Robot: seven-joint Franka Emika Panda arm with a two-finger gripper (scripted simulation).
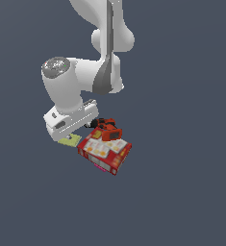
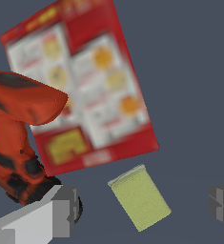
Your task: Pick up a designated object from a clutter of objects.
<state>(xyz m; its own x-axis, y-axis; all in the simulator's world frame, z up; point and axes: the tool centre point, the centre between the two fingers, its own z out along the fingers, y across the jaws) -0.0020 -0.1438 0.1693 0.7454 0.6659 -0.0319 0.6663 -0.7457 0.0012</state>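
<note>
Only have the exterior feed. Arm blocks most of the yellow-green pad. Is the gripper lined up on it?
Observer: Yes. In the wrist view the yellow-green pad lies between the two fingertips, gripper open, neither touching it.
Operator: Pad clear of the red box?
Observer: Yes, a strip of bare floor separates it from the red box edge.
Operator: Drill in the way?
Observer: The orange-and-black drill sits right beside one finger; I can't tell whether they touch.
</note>
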